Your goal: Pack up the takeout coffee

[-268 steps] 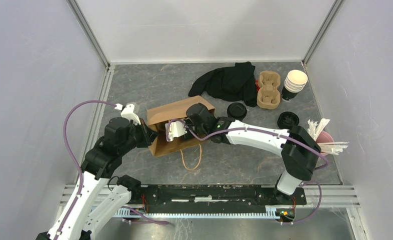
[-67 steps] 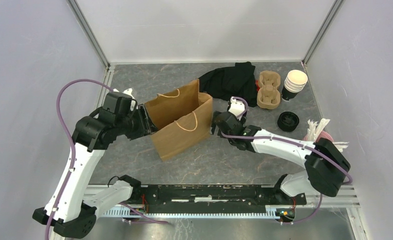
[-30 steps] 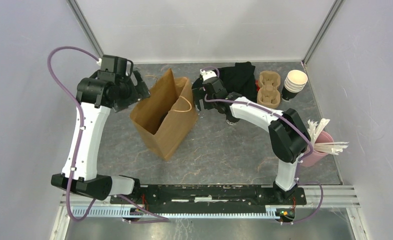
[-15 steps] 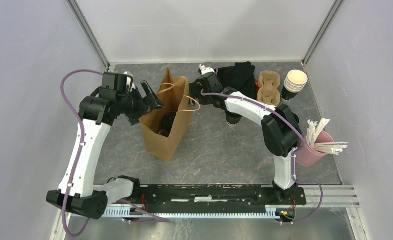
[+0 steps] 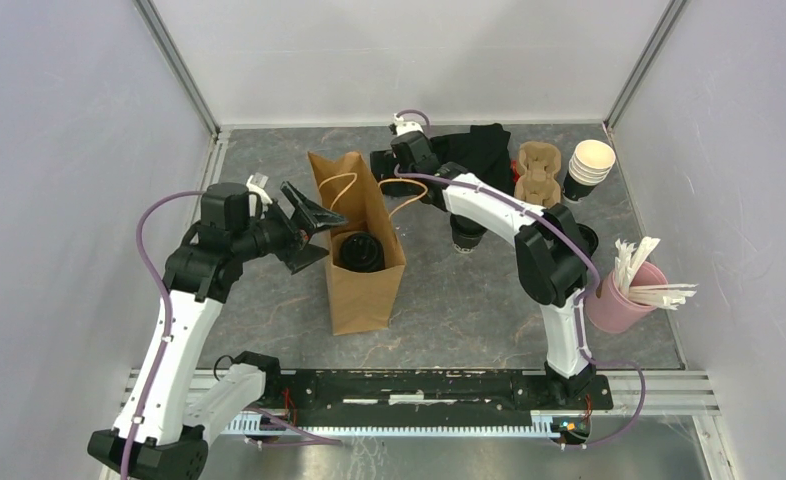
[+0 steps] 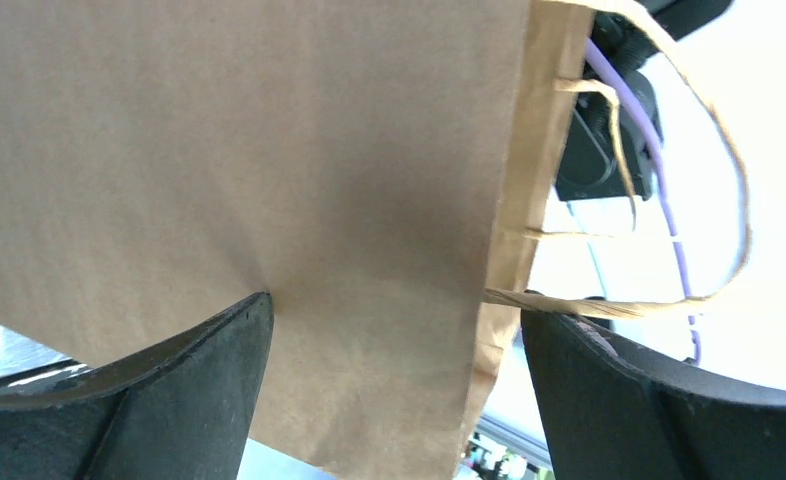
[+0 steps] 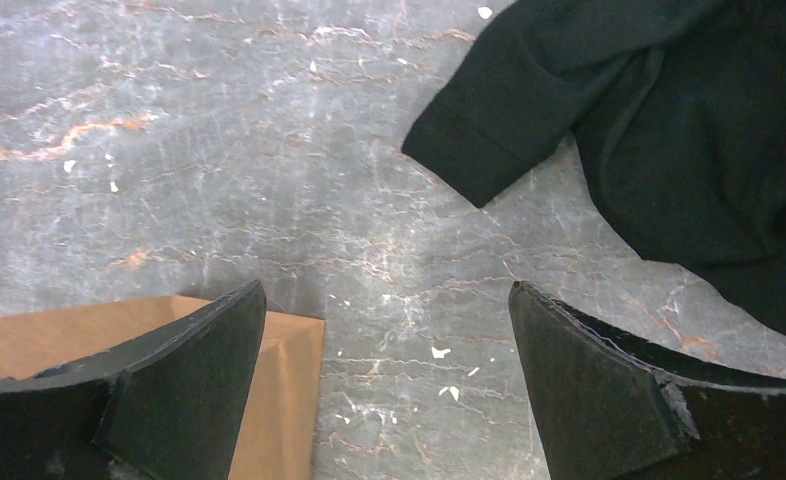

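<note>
While the brown paper bag [image 5: 361,295] stands upright and open in the middle of the table [image 5: 269,160], one lidded coffee cup [image 5: 359,250] sits inside it with its black sip lid facing up. The second lidded cup [image 5: 466,236] stands on the table just to the right of the bag, and the right arm [image 5: 489,205] passes over it and hides a part of it. The left gripper [image 5: 324,232] is at the bag's left wall with its fingers [image 6: 119,400] spread wide. It grips nothing, though in the left wrist view the paper wall fills the space in front of them. The right gripper [image 5: 381,172] hovers at the bag's far end, near the twine handles [image 5: 409,195], also wide open and empty. Behind it lies a black cloth [image 5: 474,155]. Further right are a pulp cup carrier [image 5: 537,172], a stack of lidless cups [image 5: 589,165] and a pink cup [image 5: 619,305] holding white sticks.
</note>
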